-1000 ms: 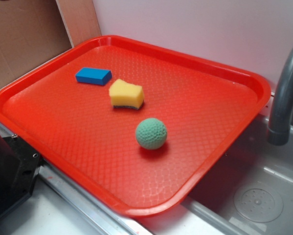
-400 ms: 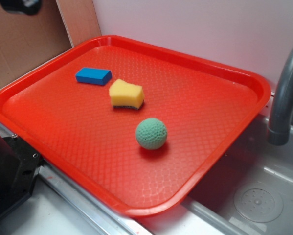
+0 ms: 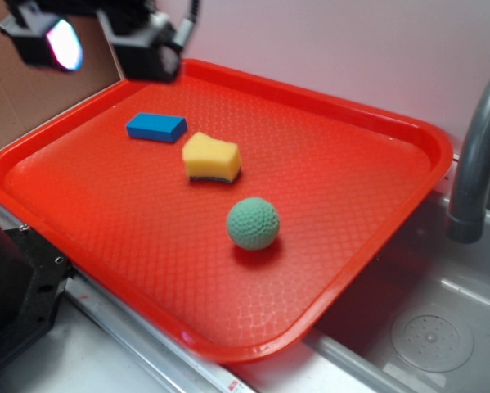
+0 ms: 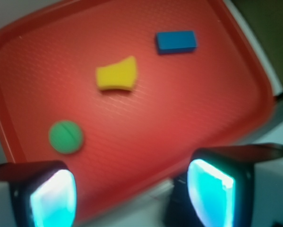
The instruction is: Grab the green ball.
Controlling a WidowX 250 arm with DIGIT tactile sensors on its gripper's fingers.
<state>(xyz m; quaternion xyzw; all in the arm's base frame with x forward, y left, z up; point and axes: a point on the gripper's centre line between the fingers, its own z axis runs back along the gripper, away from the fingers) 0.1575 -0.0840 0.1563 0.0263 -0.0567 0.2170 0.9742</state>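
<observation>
The green ball is a small teal-green dimpled sphere lying near the middle of the red tray. In the wrist view the green ball shows at the left, far below. My gripper hangs high at the top left of the exterior view, above the tray's far left corner and well away from the ball. In the wrist view my gripper is open and empty, its two glowing pads wide apart over the tray's edge.
A yellow sponge and a blue rectangular block lie on the tray behind the ball. A grey faucet stands at the right over a metal sink. A black box sits at the lower left.
My gripper has come down into the top left of the exterior view; one second ago it was out of view. The ball, sponge and block have not moved.
</observation>
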